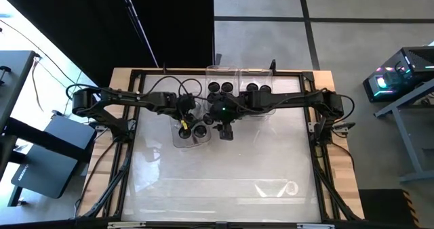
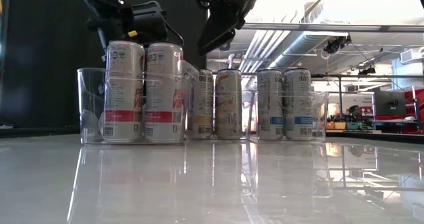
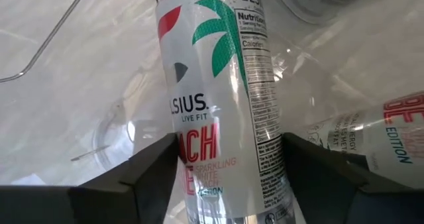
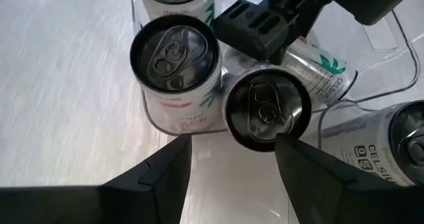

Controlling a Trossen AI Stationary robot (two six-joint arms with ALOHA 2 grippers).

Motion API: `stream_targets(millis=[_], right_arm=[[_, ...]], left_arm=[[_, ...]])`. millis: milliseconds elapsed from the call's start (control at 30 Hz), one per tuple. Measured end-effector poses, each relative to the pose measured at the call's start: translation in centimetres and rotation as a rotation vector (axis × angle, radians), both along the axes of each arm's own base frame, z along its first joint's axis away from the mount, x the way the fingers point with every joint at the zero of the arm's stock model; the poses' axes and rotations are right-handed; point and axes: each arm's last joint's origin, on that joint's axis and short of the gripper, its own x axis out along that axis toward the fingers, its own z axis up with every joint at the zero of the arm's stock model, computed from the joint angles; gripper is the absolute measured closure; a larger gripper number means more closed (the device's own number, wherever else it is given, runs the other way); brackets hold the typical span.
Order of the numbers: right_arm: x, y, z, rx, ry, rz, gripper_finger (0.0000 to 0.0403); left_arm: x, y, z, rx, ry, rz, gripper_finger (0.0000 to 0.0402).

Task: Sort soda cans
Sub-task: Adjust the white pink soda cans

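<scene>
The left end effector [image 1: 184, 125] is seen over the near-left clear bin [image 1: 178, 142], its fingers [image 3: 142, 177] pressed to either side of a white can [image 3: 218, 98], so it is gripped. The right end effector [image 1: 226, 131] hangs just beside that bin, fingers [image 4: 159, 177] apart and empty, above two upright cans [image 4: 175, 58].

A can could be tipped if the left fingers were swung sideways or lifted off-line, since the bin is crowded and the cans stand touching. The two arms are close together over the same bin, so a knock between them is another risk.

The remaining soda cans [image 1: 221, 88] are held in two clear bins at the far edge of the worktop [image 1: 224, 181]. The low view shows all cans standing upright in a row; the left wrist view shows the fingers against the can, and the right wrist view shows a can leaning beneath the left arm.
</scene>
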Motion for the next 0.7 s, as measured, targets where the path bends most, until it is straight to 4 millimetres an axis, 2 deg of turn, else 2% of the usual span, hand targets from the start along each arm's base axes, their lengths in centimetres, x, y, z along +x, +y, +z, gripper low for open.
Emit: stream_targets(millis=[233, 700], right_arm=[[0.0, 0.0, 0.0, 0.000, 0.004, 0.000, 0.0190], [-1.2, 0.0, -0.8, -0.009, 0.145, -0.033, 0.0190]], left_arm=[[0.1, 0.1, -0.4, -0.015, 0.012, 0.015, 0.0206], [-1.1, -0.1, 2.8, -0.023, -0.050, 0.035, 0.0219]])
